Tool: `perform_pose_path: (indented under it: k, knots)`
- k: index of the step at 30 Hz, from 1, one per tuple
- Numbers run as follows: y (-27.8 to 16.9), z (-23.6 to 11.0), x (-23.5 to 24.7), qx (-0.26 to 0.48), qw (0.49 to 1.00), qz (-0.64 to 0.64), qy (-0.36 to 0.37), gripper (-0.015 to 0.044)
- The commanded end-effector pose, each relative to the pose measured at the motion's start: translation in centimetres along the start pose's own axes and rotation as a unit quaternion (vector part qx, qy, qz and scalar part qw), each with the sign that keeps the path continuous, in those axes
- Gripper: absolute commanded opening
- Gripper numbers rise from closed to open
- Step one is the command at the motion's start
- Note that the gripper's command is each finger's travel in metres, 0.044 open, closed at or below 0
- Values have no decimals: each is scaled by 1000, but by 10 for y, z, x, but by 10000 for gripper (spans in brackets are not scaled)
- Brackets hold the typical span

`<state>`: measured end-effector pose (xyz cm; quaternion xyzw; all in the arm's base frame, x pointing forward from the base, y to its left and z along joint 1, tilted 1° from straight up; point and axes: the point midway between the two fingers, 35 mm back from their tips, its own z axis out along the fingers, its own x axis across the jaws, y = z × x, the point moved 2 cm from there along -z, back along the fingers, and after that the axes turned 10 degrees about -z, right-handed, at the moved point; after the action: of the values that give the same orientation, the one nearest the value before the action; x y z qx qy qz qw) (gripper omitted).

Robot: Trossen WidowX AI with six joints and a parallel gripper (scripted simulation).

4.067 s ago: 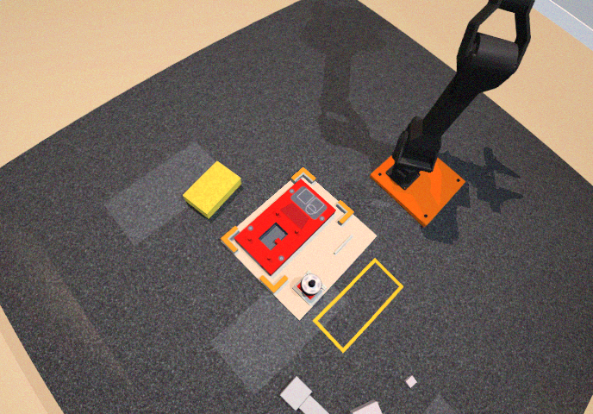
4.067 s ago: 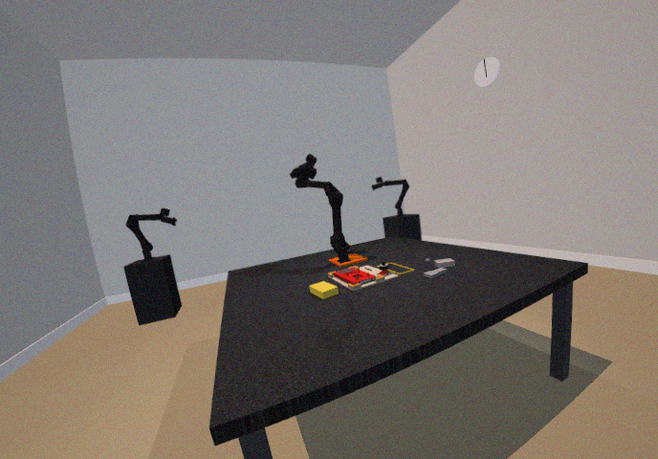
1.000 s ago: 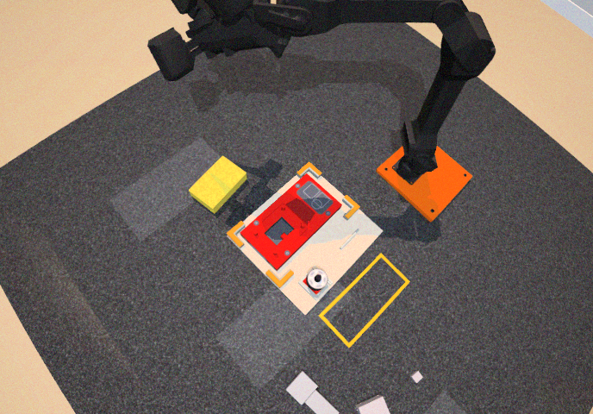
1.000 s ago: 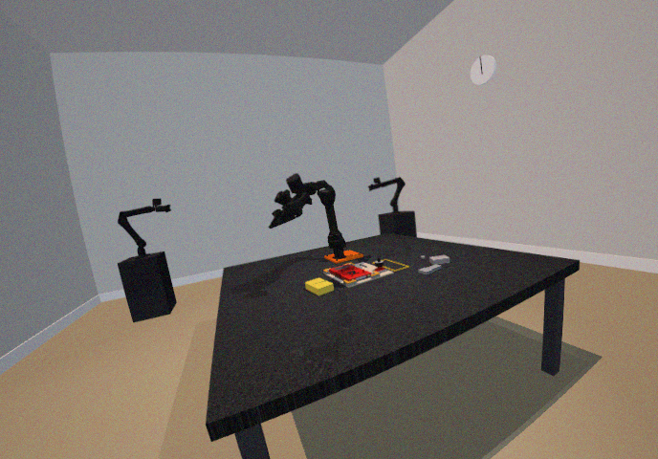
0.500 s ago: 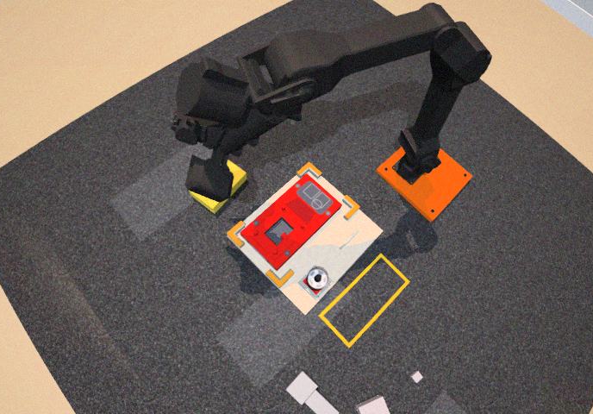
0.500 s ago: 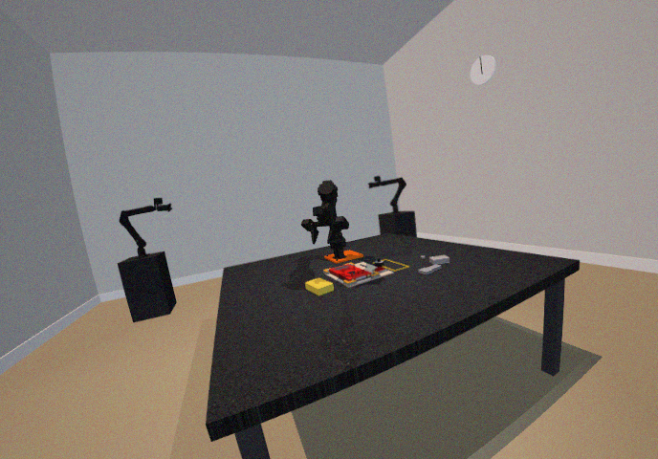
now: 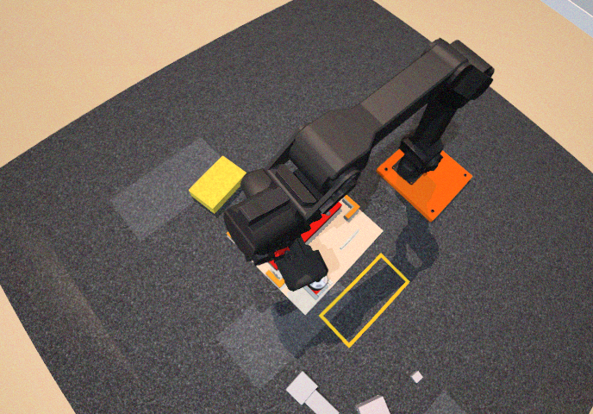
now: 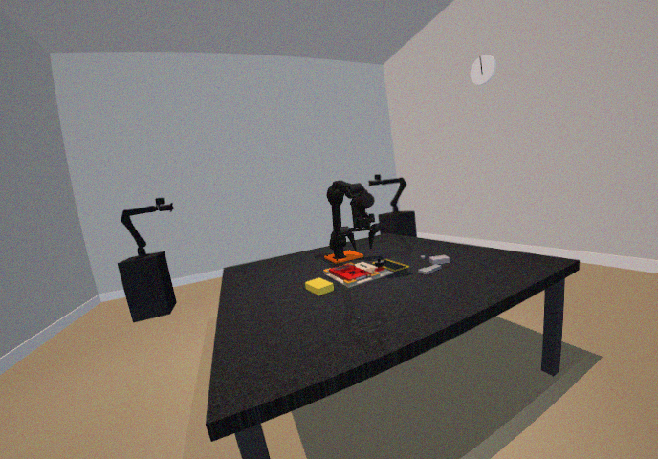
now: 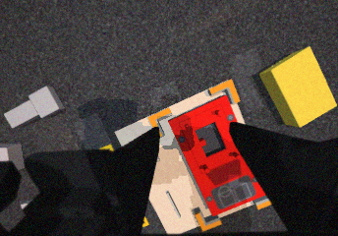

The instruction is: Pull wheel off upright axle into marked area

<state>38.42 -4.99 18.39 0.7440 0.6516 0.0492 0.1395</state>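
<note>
The wheel (image 7: 319, 283) (image 8: 379, 261) is small and pale with dark parts from above, near a corner of the cream board (image 7: 365, 229) (image 9: 187, 206). My arm partly covers it in the top view, and it is hidden in the wrist view. The axle cannot be made out. The marked area is a yellow outline (image 7: 378, 313) (image 8: 408, 266) beside the board. My gripper (image 8: 361, 247) (image 9: 194, 129) is open and empty, pointing down above the board, well clear of it. In the wrist view the red plate shows between the fingers, far below.
The red plate (image 7: 324, 222) (image 9: 211, 110) lies on the board between orange corner pieces. A yellow block (image 7: 216, 183) (image 8: 318, 285) (image 9: 302, 86) stands beside the board. Pale blocks (image 7: 302, 386) (image 8: 439, 259) (image 9: 45, 101) lie beyond the marked area. My arm stands on an orange base plate (image 7: 446, 185) (image 8: 351, 255).
</note>
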Motion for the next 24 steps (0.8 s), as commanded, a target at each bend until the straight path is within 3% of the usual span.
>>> perform_pose_path:
  k: [1,7,17,24]
  knots:
    - [-15,2,34,42,997,-59,28,300]
    - [-44,0,82,108,981,-145,65,300]
    - [-40,3,86,110,981,-147,66,300]
    - [-45,32,90,109,981,-147,66,300]
